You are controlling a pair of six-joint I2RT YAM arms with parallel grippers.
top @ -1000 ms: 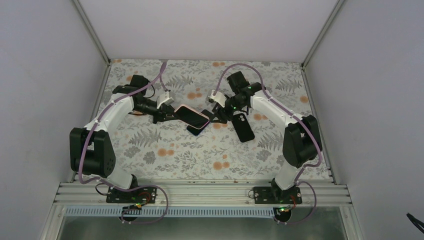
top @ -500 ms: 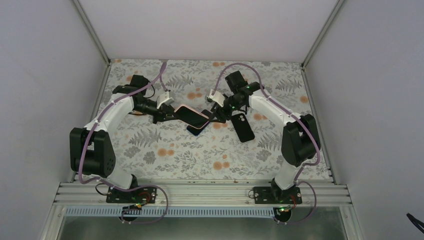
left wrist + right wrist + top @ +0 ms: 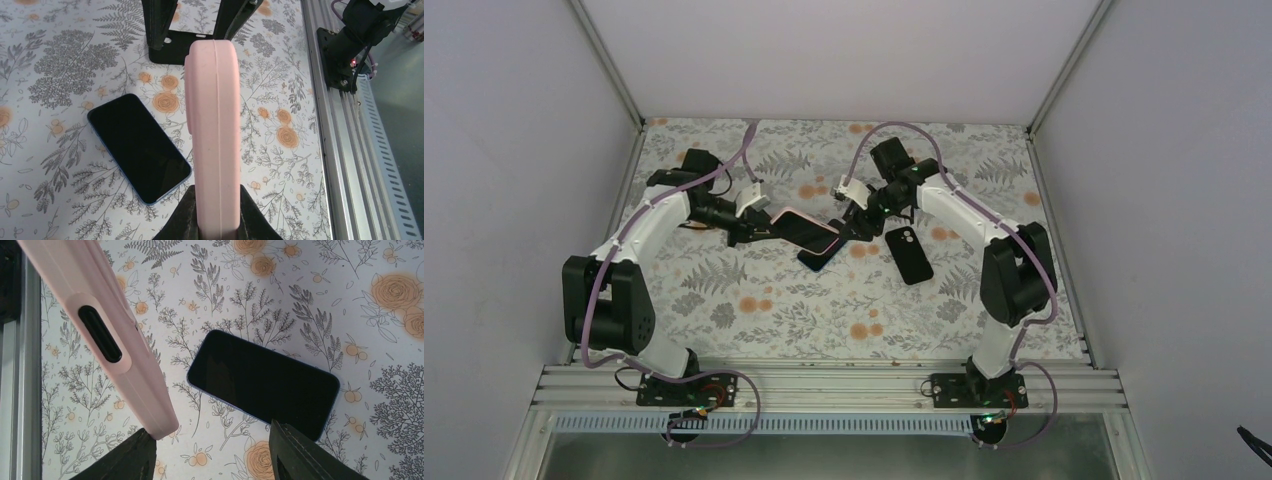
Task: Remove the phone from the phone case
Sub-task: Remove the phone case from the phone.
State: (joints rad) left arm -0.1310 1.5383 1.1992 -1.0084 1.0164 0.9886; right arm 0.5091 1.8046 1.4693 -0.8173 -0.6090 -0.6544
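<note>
- Your right arm has shifted only slightly over the last second. It no longer overhangs the black slab [image 3: 908, 255], which now lies in full view on the desk [image 3: 754, 320], just right of the work.
- Your right fingers [image 3: 300, 457] are spread apart with nothing between them. In the right wrist view, the port end of the phone case [image 3: 212, 125] sits just beside the tip of one finger. I cannot tell whether they touch.
- Your left arm has barely moved. Your left fingers [image 3: 181, 222] are clamped on the left end of the case, holding it clear of the desk, around the middle and towards the far side.
- The phone [image 3: 807, 231] shows in the top view as a dark face framed by the pink rim, so I judge it is not yet out of the case. The wrist views show only the pink edge.
- Do not mistake the spare phone [image 3: 262, 382] for it. That one lies flat on the desk, screen up, below the held case.
- The approach looks nearly done, but the removal itself has not begun.
- Next, your right fingers need purchase on the free end to push or peel the rim while the left fingers hold firm.
- The thin shell may flex and slip out of the left grip.
</note>
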